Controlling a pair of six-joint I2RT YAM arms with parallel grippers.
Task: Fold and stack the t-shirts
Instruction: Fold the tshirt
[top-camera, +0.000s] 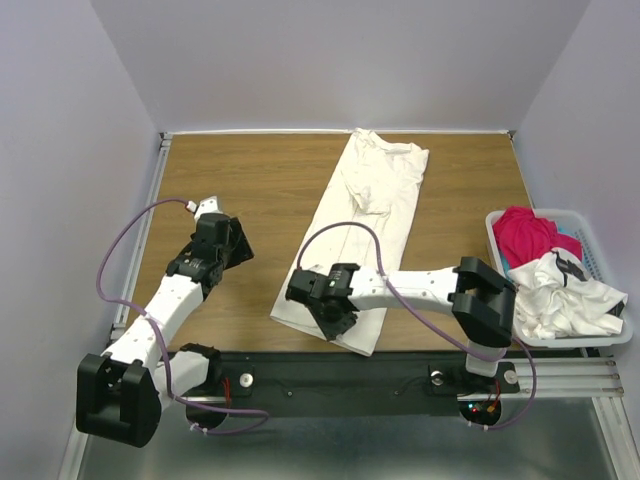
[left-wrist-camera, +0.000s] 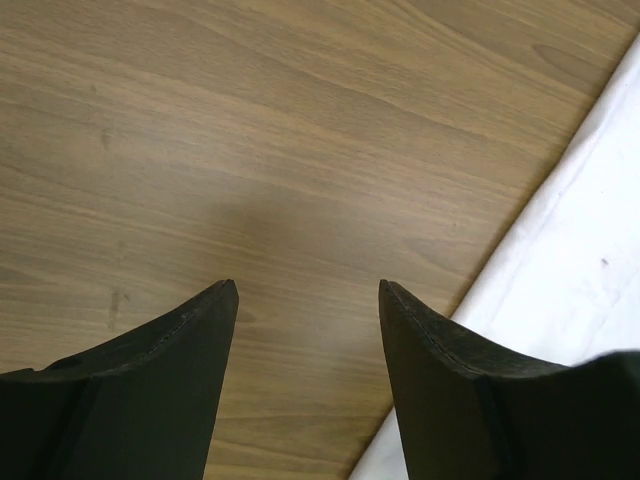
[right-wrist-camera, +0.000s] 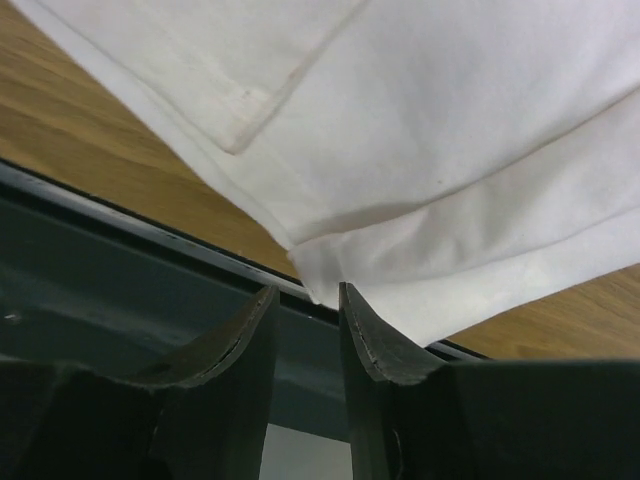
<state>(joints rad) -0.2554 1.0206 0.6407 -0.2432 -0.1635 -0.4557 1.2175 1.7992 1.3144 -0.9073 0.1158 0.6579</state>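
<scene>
Meanwhile, the right hand (right-wrist-camera: 308, 290) is hovering at the near hem corner of the off-white t-shirt (top-camera: 365, 225), its jaws standing narrowly parted with nothing visibly pinched. The left hand (left-wrist-camera: 308, 285) is hanging open and empty over bare worktop (top-camera: 240, 170) at 9 o'clock of the cloth. Seen from above, the shirt is lying mid-worktop as a long strip running from 1 o'clock down to 7 o'clock, so the right arm is looking better placed to carry that near end toward 1 o'clock.
</scene>
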